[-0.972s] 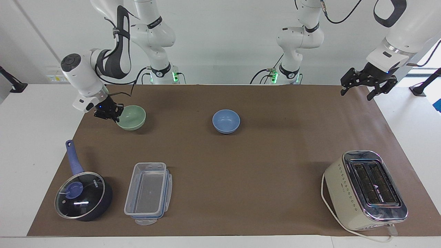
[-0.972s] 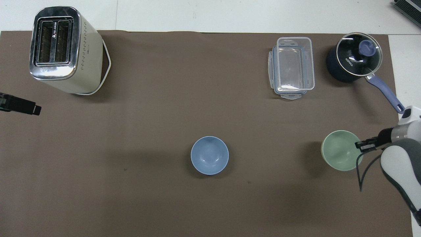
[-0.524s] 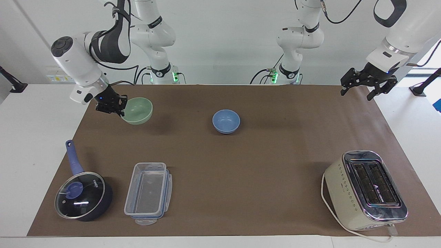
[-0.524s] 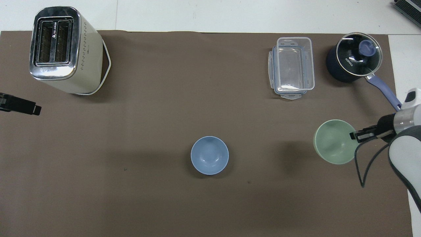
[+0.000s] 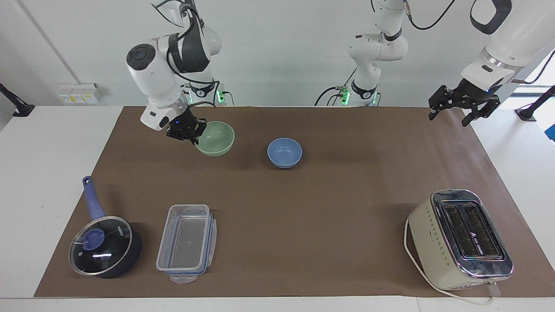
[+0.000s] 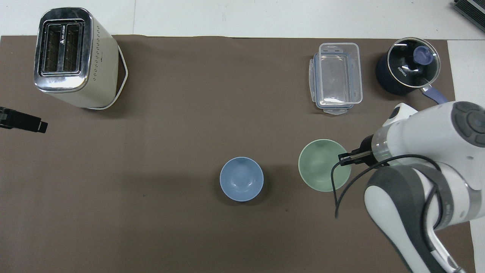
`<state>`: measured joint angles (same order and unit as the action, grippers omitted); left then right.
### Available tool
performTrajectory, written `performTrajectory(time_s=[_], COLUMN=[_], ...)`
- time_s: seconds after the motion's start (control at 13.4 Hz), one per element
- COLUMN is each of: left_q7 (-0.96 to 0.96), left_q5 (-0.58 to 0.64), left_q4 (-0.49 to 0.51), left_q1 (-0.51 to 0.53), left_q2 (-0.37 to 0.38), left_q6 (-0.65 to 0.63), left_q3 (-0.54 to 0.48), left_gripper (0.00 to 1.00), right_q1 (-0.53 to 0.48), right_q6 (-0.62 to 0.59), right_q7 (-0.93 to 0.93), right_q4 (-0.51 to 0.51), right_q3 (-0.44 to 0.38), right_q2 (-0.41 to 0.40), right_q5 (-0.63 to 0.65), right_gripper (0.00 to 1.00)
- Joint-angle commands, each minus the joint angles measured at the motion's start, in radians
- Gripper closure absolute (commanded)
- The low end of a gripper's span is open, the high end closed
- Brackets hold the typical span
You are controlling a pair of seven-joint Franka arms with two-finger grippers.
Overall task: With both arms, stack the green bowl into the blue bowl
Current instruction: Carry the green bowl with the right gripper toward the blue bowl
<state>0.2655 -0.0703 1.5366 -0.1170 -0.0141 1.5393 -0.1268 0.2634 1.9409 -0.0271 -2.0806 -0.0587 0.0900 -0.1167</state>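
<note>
At the right arm's end of the desk (image 5: 43, 173): a dark blue saucepan (image 5: 104, 247) with a glass lid stands on the brown mat (image 5: 325, 208), at the edge farther from me, its handle turned toward me.
Clear container: the plastic box (image 5: 187, 242) lies just beside the saucepan, toward the middle of the desk, and is apart from it.
My right claw (image 5: 194, 138): it is clenched on the rim of the green bowl (image 5: 215, 138). The fingertips pinch the rim on the side toward my right arm's end.
Green bowl: it hangs in my right claw above the mat with its mouth up, only a little tilted. It is over bare mat, near the blue bowl (image 5: 284, 152) but not touching it and not over it.
Blue bowl: it stands upright on the mat near the middle of the desk, with nothing inside.
Toaster: the cream toaster (image 5: 459, 238) stands at my left arm's end, at the edge farther from me, and its white cord lies around it.
My left claw (image 5: 451, 117): it is released, the fingers spread wide and grasping nothing. It waits in the air over the mat's edge at my left arm's end, well apart from both bowls.
</note>
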Motion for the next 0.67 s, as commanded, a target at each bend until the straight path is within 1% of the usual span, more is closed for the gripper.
performTrajectory(time_s=[0.0, 0.07, 0.22, 0.37, 0.52, 0.6], left_q7=[-0.008, -0.008, -0.008, -0.008, -0.008, -0.008], left_q5=[0.014, 0.014, 0.014, 0.014, 0.014, 0.014], left_q4=[-0.026, -0.026, -0.026, -0.026, -0.026, -0.026], left_q1=[0.002, 0.002, 0.002, 0.002, 0.002, 0.002], left_q2=[-0.009, -0.009, -0.009, -0.009, -0.009, -0.009], left_q6=[-0.021, -0.021, -0.021, -0.021, -0.021, -0.021], left_q3=[0.006, 0.006, 0.004, 0.004, 0.004, 0.006], left_gripper=[0.0, 0.0, 0.0, 0.0, 0.0, 0.0], right_q1=[0.097, 0.137, 0.192, 0.232, 0.284, 0.29], right_q6=[0.05, 0.055, 0.101, 0.124, 0.16, 0.185], right_q7=[0.129, 0.169, 0.232, 0.268, 0.318, 0.323], right_q4=[-0.004, -0.006, -0.012, -0.015, -0.024, -0.039], right_q3=[-0.003, -0.003, -0.001, -0.001, -0.001, 0.0], right_q2=[-0.016, -0.03, -0.044, -0.061, -0.093, -0.096], right_q5=[-0.017, -0.018, -0.04, -0.066, -0.066, -0.067], right_gripper=[1.0, 1.0, 1.0, 1.0, 1.0, 1.0])
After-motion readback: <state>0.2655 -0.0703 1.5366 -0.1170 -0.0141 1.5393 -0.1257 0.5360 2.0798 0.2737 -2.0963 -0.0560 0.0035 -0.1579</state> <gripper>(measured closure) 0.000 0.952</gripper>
